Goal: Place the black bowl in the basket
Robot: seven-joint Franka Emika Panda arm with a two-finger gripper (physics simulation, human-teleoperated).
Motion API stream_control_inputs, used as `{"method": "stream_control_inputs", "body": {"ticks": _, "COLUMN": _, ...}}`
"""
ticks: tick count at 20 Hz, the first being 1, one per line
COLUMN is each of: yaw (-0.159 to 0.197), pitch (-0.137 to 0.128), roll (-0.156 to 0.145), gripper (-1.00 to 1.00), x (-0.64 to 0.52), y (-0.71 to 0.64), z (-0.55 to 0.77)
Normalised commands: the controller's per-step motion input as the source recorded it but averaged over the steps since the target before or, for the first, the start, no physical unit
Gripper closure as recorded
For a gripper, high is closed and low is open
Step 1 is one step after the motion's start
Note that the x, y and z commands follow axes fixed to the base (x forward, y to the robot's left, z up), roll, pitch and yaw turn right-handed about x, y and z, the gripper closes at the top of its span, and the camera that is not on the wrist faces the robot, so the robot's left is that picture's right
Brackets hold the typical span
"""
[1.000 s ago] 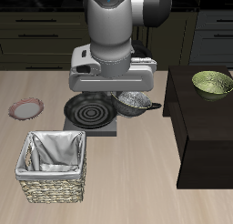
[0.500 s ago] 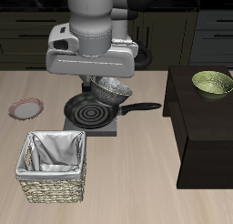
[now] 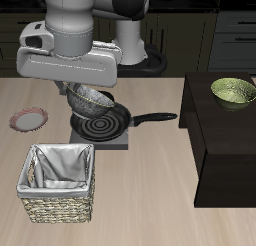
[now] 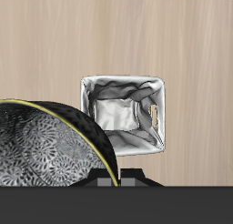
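Note:
My gripper (image 3: 84,90) is shut on the rim of the black bowl (image 3: 93,98) and holds it tilted in the air, above the frying pan (image 3: 103,122). In the wrist view the bowl (image 4: 45,150) fills the near field, its speckled grey inside showing. The woven basket (image 3: 58,183) with grey-white cloth lining stands on the table near the front edge, below and in front of the bowl. It also shows in the wrist view (image 4: 123,113), partly covered by the bowl. The gripper's fingers are mostly hidden under the hand's body.
The frying pan sits on a dark burner plate (image 3: 100,138), its handle pointing toward a dark raised cabinet (image 3: 228,140). An olive-green bowl (image 3: 233,91) stands on that cabinet. A pinkish-rimmed plate (image 3: 28,119) lies on the table beyond the basket.
The arm has carried the bowl sideways across the frying pan toward the basket's side and slightly upward. The bowl stays held and tilted.

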Motion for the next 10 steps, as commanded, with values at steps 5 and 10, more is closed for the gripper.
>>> {"method": "stream_control_inputs", "body": {"ticks": 5, "yaw": 0.020, "pitch": -0.002, "roll": -0.057, "gripper": 1.00, "x": 0.26, "y": -0.30, "z": 0.03}}
{"method": "stream_control_inputs", "body": {"ticks": 10, "yaw": -0.014, "pitch": -0.001, "roll": -0.008, "gripper": 1.00, "x": 0.11, "y": -0.12, "z": 0.00}}
